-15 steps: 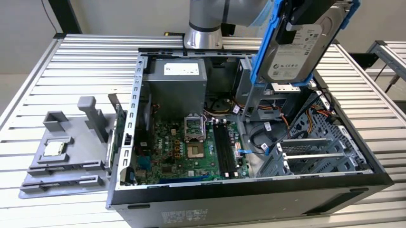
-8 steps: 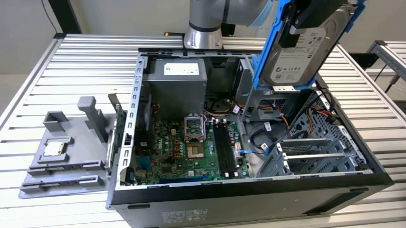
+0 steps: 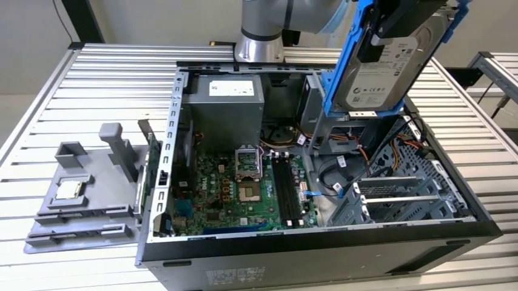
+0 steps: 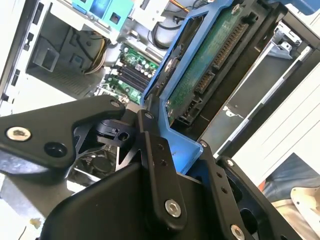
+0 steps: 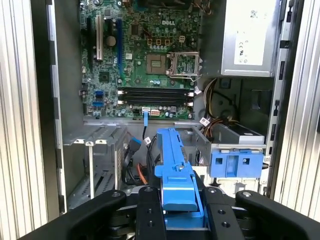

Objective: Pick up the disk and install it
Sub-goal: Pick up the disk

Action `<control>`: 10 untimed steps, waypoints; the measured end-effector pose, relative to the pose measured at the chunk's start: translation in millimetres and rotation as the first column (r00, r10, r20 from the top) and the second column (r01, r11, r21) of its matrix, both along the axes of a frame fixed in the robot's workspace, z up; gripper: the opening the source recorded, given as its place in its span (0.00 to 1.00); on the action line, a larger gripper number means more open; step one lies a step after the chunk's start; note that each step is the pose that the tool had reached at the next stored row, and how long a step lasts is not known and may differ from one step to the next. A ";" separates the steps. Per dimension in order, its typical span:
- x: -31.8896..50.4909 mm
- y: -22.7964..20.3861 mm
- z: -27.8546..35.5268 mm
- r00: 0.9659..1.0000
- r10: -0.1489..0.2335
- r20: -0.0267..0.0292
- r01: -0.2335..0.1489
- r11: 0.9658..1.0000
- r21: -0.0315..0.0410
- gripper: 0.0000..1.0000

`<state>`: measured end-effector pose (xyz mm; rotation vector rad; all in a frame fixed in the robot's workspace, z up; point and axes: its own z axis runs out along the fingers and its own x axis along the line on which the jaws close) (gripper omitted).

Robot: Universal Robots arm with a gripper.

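The disk (image 3: pixel 389 66), a silver-grey drive with a white label in a bright blue carrier, hangs tilted above the back right corner of the open computer case (image 3: pixel 324 254) in the exterior view. My gripper (image 3: pixel 402 24) is shut on its upper end. In the second wrist view the black fingers (image 4: pixel 156 170) clamp the blue frame, and the disk's green circuit side (image 4: pixel 210 65) faces the camera. In the first wrist view the carrier's blue edge (image 5: pixel 172 160) sticks out between the fingers (image 5: pixel 148 210), above the metal drive cage (image 5: pixel 100 150).
Inside the case lie the green motherboard (image 3: pixel 235 188), a grey power supply (image 3: pixel 227 97), loose cables (image 3: pixel 389 145) and a blue bracket (image 5: pixel 235 165) beside the cage. A grey fixture (image 3: pixel 89 206) holding a small silver chip (image 3: pixel 69 189) sits on the slatted table (image 3: pixel 48 91) at the exterior view's left.
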<state>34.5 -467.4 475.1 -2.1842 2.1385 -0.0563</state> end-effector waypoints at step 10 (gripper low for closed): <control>1.5 -5.2 0.0 1.000 0.000 0.000 0.000 1.000 0.000 0.00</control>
